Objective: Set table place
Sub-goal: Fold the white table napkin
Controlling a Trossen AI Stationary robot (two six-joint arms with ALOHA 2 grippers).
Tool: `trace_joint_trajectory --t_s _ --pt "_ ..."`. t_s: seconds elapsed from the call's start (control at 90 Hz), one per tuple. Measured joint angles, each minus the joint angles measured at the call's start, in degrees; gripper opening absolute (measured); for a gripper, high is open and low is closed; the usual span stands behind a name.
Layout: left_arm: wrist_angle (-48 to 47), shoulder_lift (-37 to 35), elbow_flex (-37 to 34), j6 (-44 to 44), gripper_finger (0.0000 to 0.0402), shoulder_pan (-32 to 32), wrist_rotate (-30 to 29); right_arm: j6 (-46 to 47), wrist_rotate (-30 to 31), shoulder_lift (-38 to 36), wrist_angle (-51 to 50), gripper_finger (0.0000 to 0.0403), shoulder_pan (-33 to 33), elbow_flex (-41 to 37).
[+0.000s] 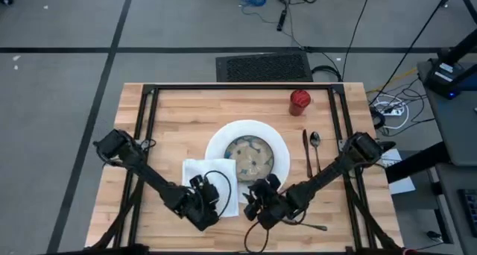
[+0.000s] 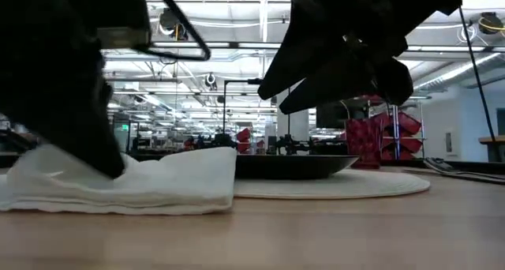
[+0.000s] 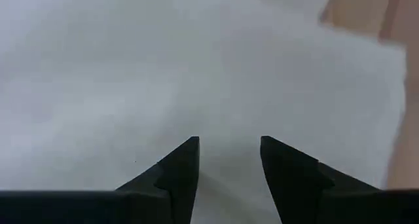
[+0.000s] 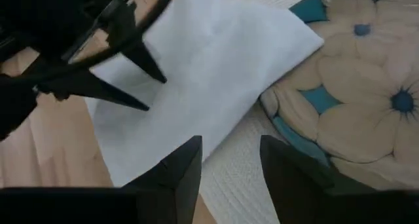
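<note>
The white napkin [image 1: 211, 182] lies flat on the table [image 1: 171, 121], left of the round white plate [image 1: 277, 139]; one corner [image 4: 298, 37] overlaps the plate's rim. A patterned bowl [image 1: 250, 156] stands on the plate. My left gripper [image 3: 229, 142] is open over the napkin's near part, fingertips down on the cloth. My right gripper [image 4: 229, 142] is open and empty, hanging above the plate's near-left rim beside the napkin. The red cup [image 1: 299, 101] stands far right, with the knife [image 1: 306, 152] and spoon [image 1: 316, 145] right of the plate. My left gripper comes at the napkin slanting from above. Its two open fingertips [image 4: 156, 76] stand spread on the cloth's upper face, near the napkin's near part [image 3: 229, 86]. Nothing is pinched between them. The cloth lies on the table and dips where a finger [image 2: 110, 163] meets it.
A fork [image 1: 317, 227] lies near the front edge, right of my right gripper. Black frame rails [image 1: 145, 136] run across the table at left, right and far side. Bare wood shows at the far left and at the near right corner.
</note>
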Motion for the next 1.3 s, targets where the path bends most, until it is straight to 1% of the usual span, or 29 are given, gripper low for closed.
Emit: trace_joint_trajectory --t_s 0.111,0.189,0.3,0.389,0.533,0.589,0.678,0.744,0.822,0.878,0.922,1.011,1.089,1.233,1.3 --pt "-6.66 -2.27 0.28 -6.14 0.0149 -1.62 3.56 0.0 -1.3 0.0 -0.06 0.0141 0.0 0.0" --pt "-11.65 -3.57 0.6 -10.52 0.0149 -3.93 4.27 -0.01 -2.05 0.0 -0.27 0.0141 0.0 0.0" --pt "-15.05 -4.92 0.81 -16.29 0.0149 -7.63 4.42 0.34 -2.58 0.0 -0.43 0.0141 0.04 0.0" --pt "-15.03 -5.16 0.81 -19.14 0.0148 -10.04 3.97 1.19 -2.59 0.0 -0.25 0.0141 0.04 0.0" --pt "-15.07 -5.13 0.81 -21.57 0.0148 -12.69 1.13 3.18 -2.45 0.25 0.01 0.0141 0.04 0.0" --pt "-15.17 -5.27 0.81 -22.11 0.0148 -13.51 -0.33 4.47 -2.31 0.57 0.24 0.0141 0.04 0.0" --pt "-15.51 -6.68 0.81 -22.14 0.0148 -15.06 -4.7 6.86 -2.29 1.62 0.6 0.0141 0.04 0.0" --pt "-16.08 -8.25 0.81 -22.12 0.0148 -16.18 -10.03 8.17 -2.12 2.39 0.87 0.0141 -0.11 0.0" --pt "-16.03 -9.77 0.81 -21.05 0.0148 -17.06 -18.19 8.62 -2.07 3.04 1.55 0.0141 -0.47 0.0" --pt "-15.33 -10.38 0.83 -19.91 0.0148 -17.09 -23.76 8.64 -2.13 3.17 2.03 0.0141 -0.97 0.0" --pt "-14.95 -10.42 0.83 -18.71 0.0148 -16.82 -26.84 8.63 -2.22 3.26 2.33 0.0141 -1.5 0.0" --pt "-13.85 -10.07 0.83 -17.55 0.0148 -15.35 -29.61 8.17 -2.33 3.41 2.75 0.0141 -2.37 0.0" --pt "-13.48 -9.6 0.83 -17.78 0.0148 -13.2 -29.2 8.14 -2.33 3.48 2.85 0.0141 -3.09 0.0" --pt "-13.72 -8.78 0.74 -17.38 0.0148 -8.07 -24.71 8.11 -2.26 4.29 3.54 0.0141 -3.47 -0.07" --pt "-13.48 -8.81 0.74 -16.22 0.0148 -6.22 -23.01 8.04 -1.17 4.33 4.49 0.0141 -3.28 0.04"
